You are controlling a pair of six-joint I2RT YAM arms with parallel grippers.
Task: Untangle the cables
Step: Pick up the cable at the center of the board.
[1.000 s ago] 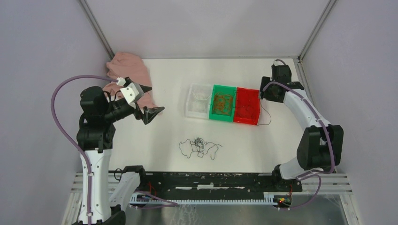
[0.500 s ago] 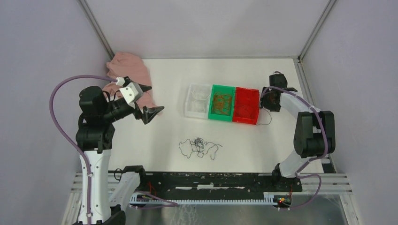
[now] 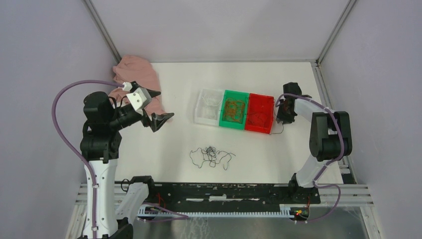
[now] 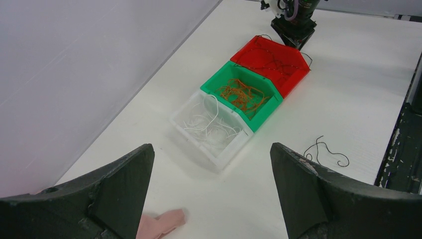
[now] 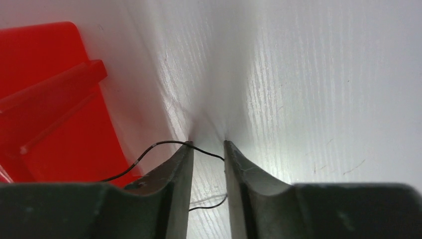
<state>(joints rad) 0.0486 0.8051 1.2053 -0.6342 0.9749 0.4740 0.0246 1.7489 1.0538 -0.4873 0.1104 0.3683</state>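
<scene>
Right gripper [image 5: 208,145] stands tips-down beside the red bin [image 5: 50,99], jaws narrowly apart astride the black wire [image 5: 159,144] lying there, placed for your pinch. Left gripper [image 4: 211,152] hangs spread wide.

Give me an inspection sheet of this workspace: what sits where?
Surface: white table, no spills seen.
Job's things: tangle of thin black wires at front middle; clear plastic bin holds whitish wires, green plastic bin holds orange wires, red plastic bin has a thin black wire trailing out.
Clutter: crumpled pink cloth, far left.
Pincers: left pincer wide open, empty; right pincer beside the red bin, fingers narrowly apart astride the trailing wire.
Cables: purple arm hose loops clear of the wires.
Surroundings: plain grey walls.
</scene>
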